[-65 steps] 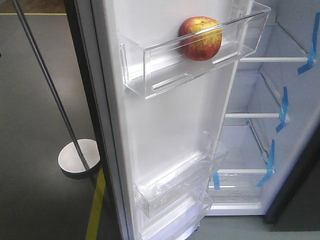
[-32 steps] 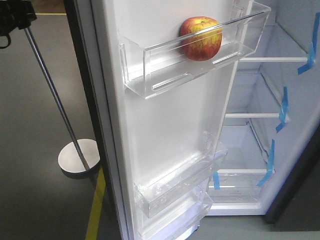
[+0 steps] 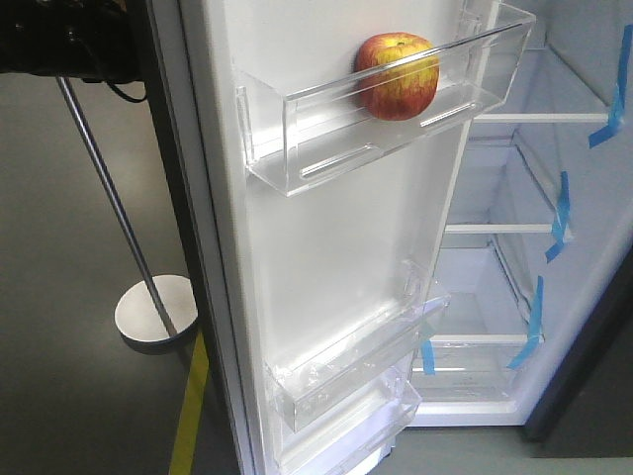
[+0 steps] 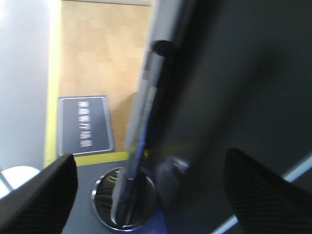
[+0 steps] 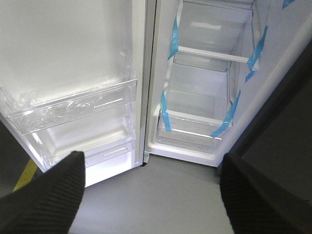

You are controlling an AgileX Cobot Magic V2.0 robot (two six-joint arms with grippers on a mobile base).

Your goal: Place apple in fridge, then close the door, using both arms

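1. Further in than before, my left arm [image 3: 64, 40] is beside the door [image 3: 326, 247], at its outer edge.
2. My left gripper [image 4: 148, 165] and right gripper [image 5: 152, 163] are both spread, empty.
3. The apple [image 3: 397, 76] sits in the door's top bin [image 3: 297, 148].

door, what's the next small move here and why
Probably bring the left pincer against the door on its dark outer face and start pushing it shut. The apple already sits in the upper door bin, the door stands wide open, and the left arm is at its outer side with the pincer open and empty.
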